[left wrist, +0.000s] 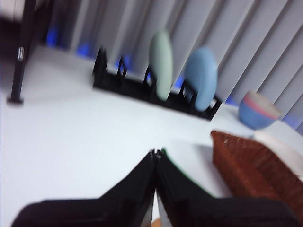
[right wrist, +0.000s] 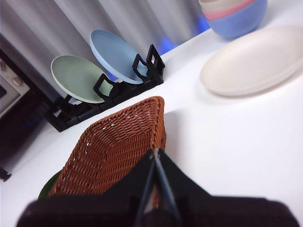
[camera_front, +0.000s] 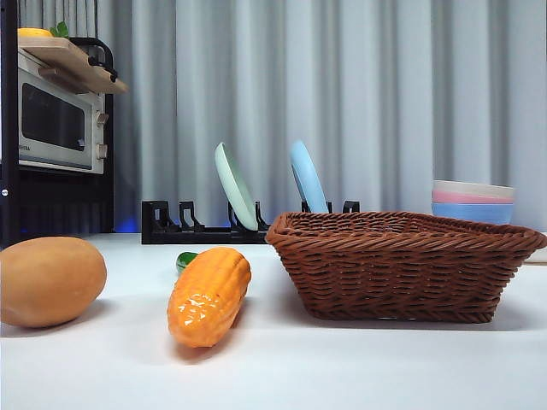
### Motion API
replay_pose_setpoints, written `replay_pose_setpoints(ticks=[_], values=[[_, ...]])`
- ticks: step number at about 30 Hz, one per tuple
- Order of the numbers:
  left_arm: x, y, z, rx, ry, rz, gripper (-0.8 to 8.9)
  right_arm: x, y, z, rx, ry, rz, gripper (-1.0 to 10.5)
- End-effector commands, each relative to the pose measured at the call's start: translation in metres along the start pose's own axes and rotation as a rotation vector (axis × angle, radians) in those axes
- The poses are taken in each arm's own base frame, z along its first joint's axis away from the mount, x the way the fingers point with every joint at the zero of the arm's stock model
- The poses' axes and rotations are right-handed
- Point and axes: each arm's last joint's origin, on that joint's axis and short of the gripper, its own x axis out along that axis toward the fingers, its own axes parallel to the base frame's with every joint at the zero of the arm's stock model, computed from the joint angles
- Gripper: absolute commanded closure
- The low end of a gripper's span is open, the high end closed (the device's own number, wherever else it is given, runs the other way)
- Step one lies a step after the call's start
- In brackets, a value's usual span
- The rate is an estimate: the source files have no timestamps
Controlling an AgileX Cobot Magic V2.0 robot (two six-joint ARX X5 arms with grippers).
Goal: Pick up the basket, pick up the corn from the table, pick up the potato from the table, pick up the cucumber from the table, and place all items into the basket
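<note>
The corn (camera_front: 209, 295) is lying nearest the front camera, on the white desk (camera_front: 342, 367), with its thick end pointing toward the viewer at about 6 o'clock. The potato (camera_front: 49, 281) is resting at 9 o'clock from it, near but not touching. Just behind the corn, at 11 o'clock, only a small green end of the cucumber (camera_front: 185, 260) is showing; the corn is hiding the rest. The three vegetables are sitting together and free, probably so that each can be lifted alone.

At 3 o'clock from the corn the basket (camera_front: 402, 265) is standing upright, and nothing is showing above its rim, so no step seems done yet.

The left gripper (left wrist: 155, 153) is held back outside the front view, pointing nearly level, its two jaws pressed together and holding nothing. The right gripper (right wrist: 155, 151) is held back short of the basket, also closed and empty; I judge it is placed there to take the basket first.

Farther back, a black rack (camera_front: 201, 226) is holding a green plate (camera_front: 236, 186) and a blue plate (camera_front: 308, 178) on edge. Stacked bowls (camera_front: 473, 202) are standing at 2 o'clock and a microwave (camera_front: 60, 120) at 10 o'clock.
</note>
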Motion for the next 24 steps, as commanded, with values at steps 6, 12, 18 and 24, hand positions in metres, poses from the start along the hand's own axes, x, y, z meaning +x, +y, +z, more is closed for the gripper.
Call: replay_pose_setpoints(ticks=[6, 12, 18, 24], values=[[-0.004, -0.021, 0.050, 0.149, 0.043, 0.014, 8.19, 0.009, 0.026, 0.054, -0.168, 0.133, -0.047, 9.5], [0.009, -0.030, 0.080, 0.209, 0.151, 0.029, 8.19, 0.030, 0.041, 0.090, -0.263, 0.296, -0.084, 9.5], [0.037, -0.031, 0.091, 0.185, 0.372, -0.071, 8.18, 0.062, 0.052, 0.108, -0.291, 0.506, 0.052, 9.5], [0.069, -0.023, 0.084, 0.106, 0.546, -0.189, 7.34, 0.096, 0.049, 0.103, -0.251, 0.626, 0.129, 7.3]])
